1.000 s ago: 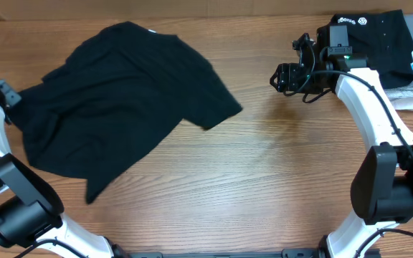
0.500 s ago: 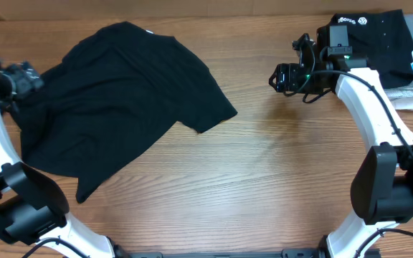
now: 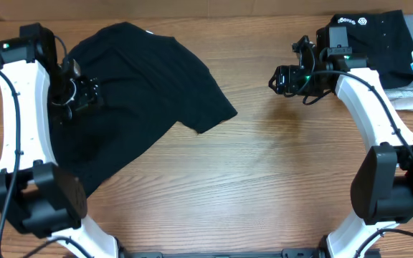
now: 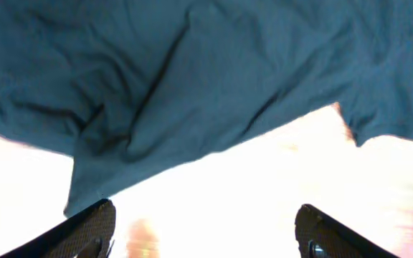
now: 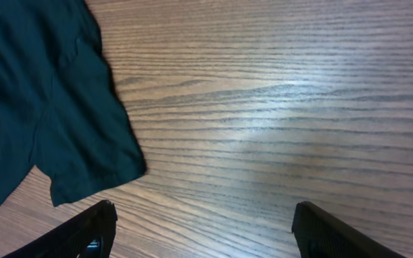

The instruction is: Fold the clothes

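"Where is the thin black short-sleeved T-shirt (image 3: 149, 79)?"

"It lies spread out and a bit crumpled on the left half of the brown wooden bench (image 3: 264, 179). One sleeve corner points to the middle. The white left arm (image 3: 20, 122) crosses its left side, so that edge is hidden."

"Is the left hand (image 3: 89, 93) holding it?"

"No. It hangs over the shirt's left part. From above it is dark on dark and hard to make out. In the wrist view its fingers (image 4: 92, 228) are spread wide with nothing between them. Only the tips show. The bench there glares white."

"And the right hand (image 3: 277, 77)?"

"Well apart from the shirt, over bare wood. It is let go too, spread wide and empty."

"What is in the far right corner?"

"A folded black garment with a white logo (image 3: 375, 39) on a folded grey and white pile (image 3: 407, 97). The right arm (image 3: 368, 100) covers part of it."
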Robot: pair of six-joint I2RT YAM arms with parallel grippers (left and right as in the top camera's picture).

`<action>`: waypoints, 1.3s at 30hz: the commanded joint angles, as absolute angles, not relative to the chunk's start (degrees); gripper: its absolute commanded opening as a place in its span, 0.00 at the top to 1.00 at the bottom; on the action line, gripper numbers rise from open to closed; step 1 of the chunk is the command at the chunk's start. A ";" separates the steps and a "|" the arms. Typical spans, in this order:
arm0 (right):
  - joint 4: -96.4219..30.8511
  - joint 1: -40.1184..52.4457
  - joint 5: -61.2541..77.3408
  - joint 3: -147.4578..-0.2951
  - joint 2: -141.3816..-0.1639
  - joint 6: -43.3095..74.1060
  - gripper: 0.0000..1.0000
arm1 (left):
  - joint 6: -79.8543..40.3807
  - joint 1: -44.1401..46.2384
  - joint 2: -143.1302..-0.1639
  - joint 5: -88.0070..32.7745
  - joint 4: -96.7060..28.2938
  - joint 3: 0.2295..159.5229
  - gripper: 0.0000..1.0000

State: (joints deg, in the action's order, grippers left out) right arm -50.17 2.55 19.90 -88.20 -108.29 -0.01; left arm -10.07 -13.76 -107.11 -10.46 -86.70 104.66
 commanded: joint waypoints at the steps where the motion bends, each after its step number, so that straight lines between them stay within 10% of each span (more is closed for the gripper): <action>1: -50.04 2.17 19.51 -89.60 -107.87 -0.21 0.17 | -12.93 -12.32 -95.37 -8.36 -85.36 95.26 0.16; 9: -48.77 2.20 19.53 -89.60 -107.87 -0.21 0.17 | -23.00 -12.23 -69.71 -8.29 -68.73 60.80 0.00; 20: -49.65 2.20 19.51 -89.60 -107.87 -0.21 0.17 | -46.30 -12.40 -69.87 0.64 -54.89 42.59 0.00; 39: -49.65 2.20 19.51 -89.60 -107.87 -0.21 0.17 | -62.00 -12.51 -69.87 14.00 -38.79 30.46 0.27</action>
